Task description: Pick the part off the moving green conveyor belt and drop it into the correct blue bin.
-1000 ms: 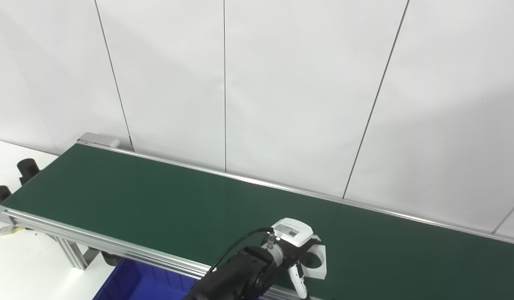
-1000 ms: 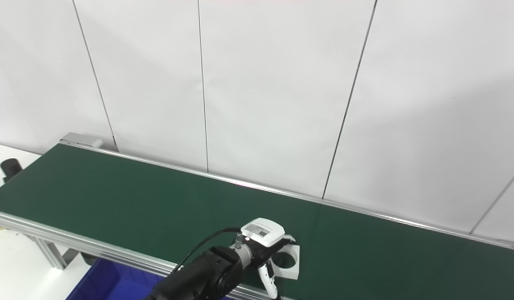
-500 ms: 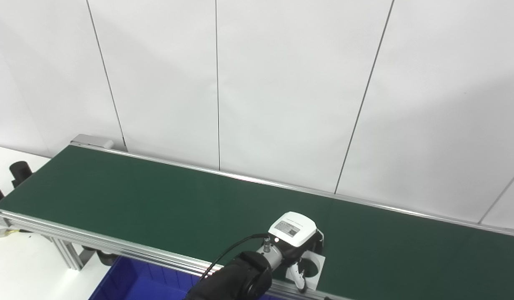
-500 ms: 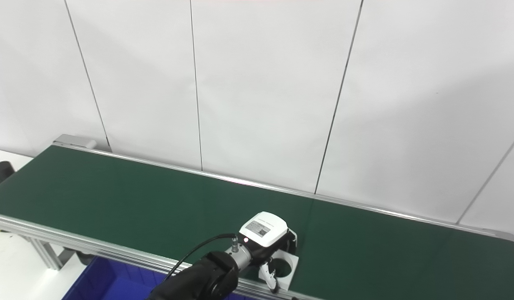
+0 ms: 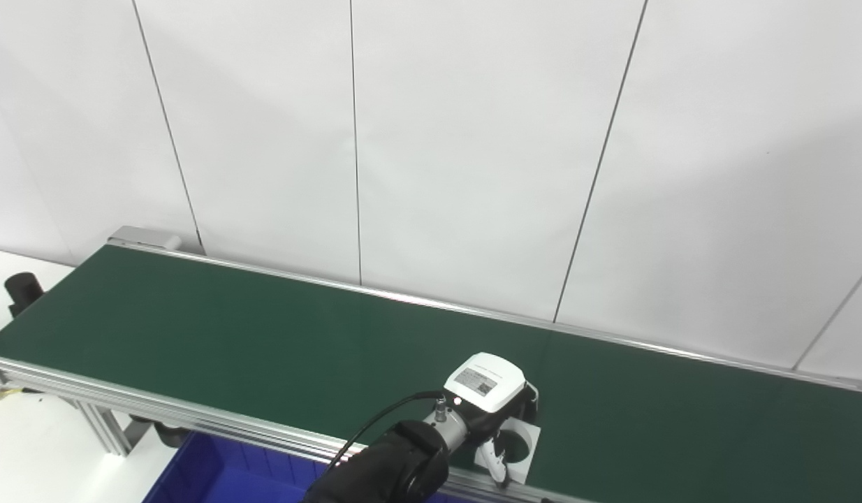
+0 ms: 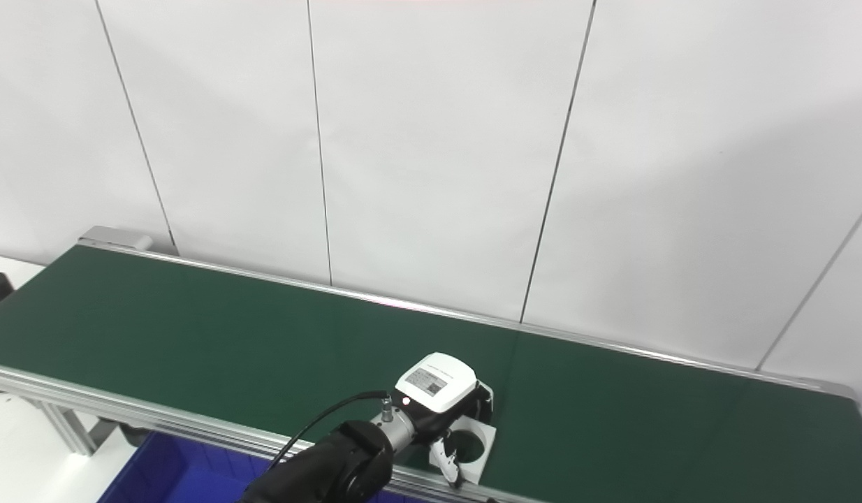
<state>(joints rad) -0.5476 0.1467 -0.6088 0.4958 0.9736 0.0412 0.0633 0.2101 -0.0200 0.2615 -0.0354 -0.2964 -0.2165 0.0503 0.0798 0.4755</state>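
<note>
The part is a white square block (image 5: 528,438) with a round hole, at the near edge of the green conveyor belt (image 5: 228,328). My left hand (image 5: 488,383), with a white labelled back, sits right on top of the block. Its thumb (image 5: 499,467) is pressed across the block's near side, and the other fingers show partly on its far side. The hand looks closed on the block (image 6: 483,439). A blue bin (image 5: 214,475) shows below the belt's near rail at the bottom left. My right hand is out of sight.
The belt's aluminium near rail (image 5: 193,418) runs between the block and the bin. Black rollers (image 5: 22,286) stand at the belt's left end. White wall panels rise close behind the belt's far rail (image 5: 403,299).
The camera has panned right. My left hand and the block have moved only slightly toward the belt's near rail, and the block now sits at the belt's edge.
</note>
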